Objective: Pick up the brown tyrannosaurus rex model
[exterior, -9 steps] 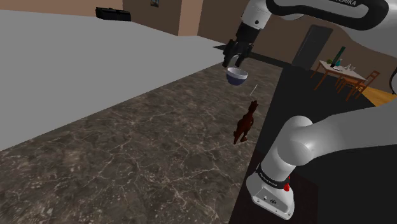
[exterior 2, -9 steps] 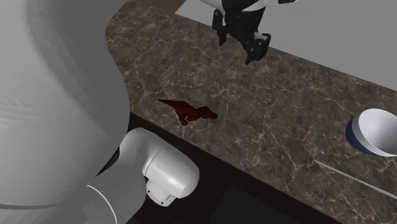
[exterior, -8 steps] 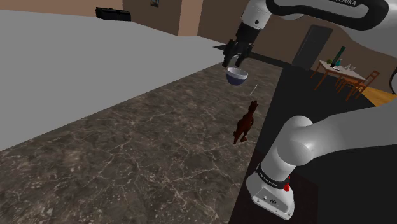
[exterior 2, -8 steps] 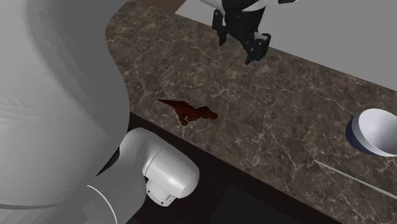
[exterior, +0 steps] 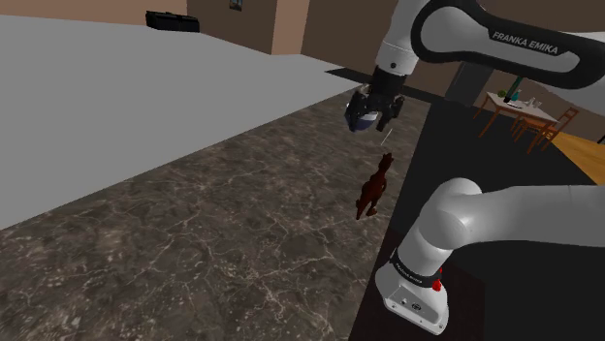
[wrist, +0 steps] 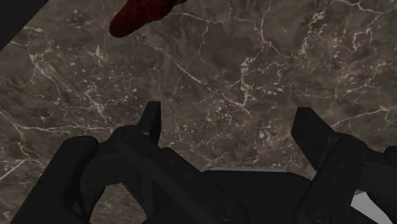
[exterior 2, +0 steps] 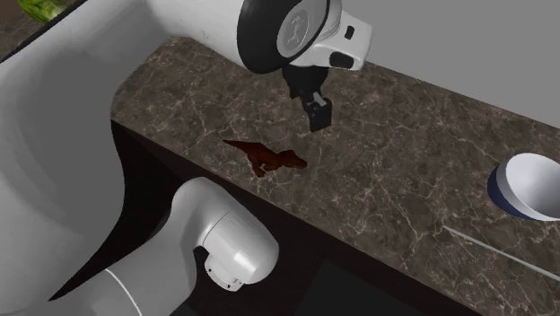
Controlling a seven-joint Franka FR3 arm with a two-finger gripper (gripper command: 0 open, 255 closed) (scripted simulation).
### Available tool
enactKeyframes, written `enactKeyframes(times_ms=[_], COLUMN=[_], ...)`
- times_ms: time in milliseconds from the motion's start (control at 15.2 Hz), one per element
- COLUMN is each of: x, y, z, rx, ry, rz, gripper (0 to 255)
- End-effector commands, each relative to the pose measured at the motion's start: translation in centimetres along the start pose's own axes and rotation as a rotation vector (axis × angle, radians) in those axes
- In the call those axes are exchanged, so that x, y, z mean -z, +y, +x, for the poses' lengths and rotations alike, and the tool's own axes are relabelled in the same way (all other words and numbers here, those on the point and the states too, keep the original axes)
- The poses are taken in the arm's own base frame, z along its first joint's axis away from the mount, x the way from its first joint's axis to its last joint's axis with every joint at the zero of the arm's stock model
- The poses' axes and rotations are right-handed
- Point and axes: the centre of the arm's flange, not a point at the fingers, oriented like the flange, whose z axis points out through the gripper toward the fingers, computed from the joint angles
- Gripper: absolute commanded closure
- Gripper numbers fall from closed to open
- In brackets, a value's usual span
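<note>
The brown tyrannosaurus rex model (exterior: 374, 189) stands on the dark marble counter (exterior: 233, 232), close to the edge nearest the stand. In the second exterior view the dinosaur (exterior 2: 267, 158) lies just below and left of my gripper (exterior 2: 317, 119), which hangs above the counter without touching it. From the shoulder view my gripper (exterior: 374, 118) is above and beyond the model. In the wrist view my gripper (wrist: 230, 124) is open with only marble between its fingers. A dark red-brown part of the dinosaur (wrist: 143, 14) lies ahead of the fingertips, off to one side.
A white bowl with a blue outside (exterior 2: 529, 186) sits on the counter at the second exterior view's right, with a thin pale stick (exterior 2: 503, 251) near it. The counter edge (exterior 2: 296, 211) drops off right beside the dinosaur. A grey surface (exterior: 116, 107) borders the counter's far side.
The arm has swung and the gripper has come down and nearer to the dinosaur. The dinosaur and the bowl have not moved.
</note>
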Motion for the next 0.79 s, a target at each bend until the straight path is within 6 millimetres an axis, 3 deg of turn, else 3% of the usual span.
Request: enactKeyframes(times_ms=[0, 528, 726], x=[-1.5, -6.8, -7.9], y=[-0.4, -3.0, -3.0], z=[-2.1, -9.7, -9.9], rx=[-0.113, -0.529, -0.532], ry=[-0.017, -0.083, -0.084], rz=[-0.037, -0.171, -0.172], gripper=[0, 0, 0])
